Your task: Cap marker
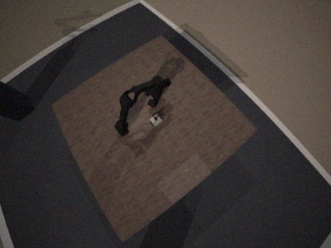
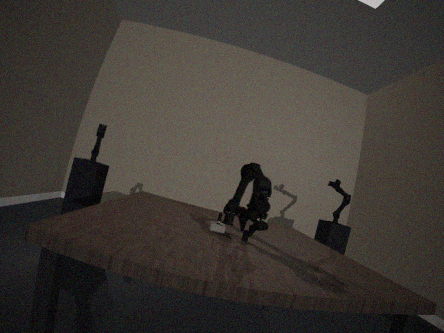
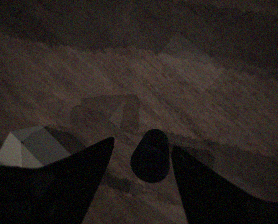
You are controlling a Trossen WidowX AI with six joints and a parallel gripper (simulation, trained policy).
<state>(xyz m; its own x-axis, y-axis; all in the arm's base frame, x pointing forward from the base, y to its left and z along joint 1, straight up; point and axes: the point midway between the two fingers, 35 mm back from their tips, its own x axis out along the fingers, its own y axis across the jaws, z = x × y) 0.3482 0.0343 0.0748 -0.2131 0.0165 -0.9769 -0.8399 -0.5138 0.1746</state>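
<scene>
The white holder block (image 1: 158, 123) (image 2: 217, 227) (image 3: 42, 144) stands on the table, at the left edge of the wrist view. The dark marker (image 1: 155, 118) (image 2: 220, 217) stands upright in it; I cannot make it out in the wrist view. The dark cap (image 2: 245, 237) (image 3: 150, 165) stands upright on the table beside the holder. My gripper (image 1: 152, 102) (image 2: 247, 231) (image 3: 143, 146) is open, low over the cap. Its fingers are on either side of the cap, with a gap at the left finger and a very thin one at the right. The cap is hidden in the top view.
The brown wooden table (image 1: 112, 191) (image 2: 150, 257) bears the arm, with shadows across its top. In the exterior view, a dark pedestal with a small arm stands at the left (image 2: 85, 182) and another pedestal (image 2: 332, 234) at the right, both beyond the table.
</scene>
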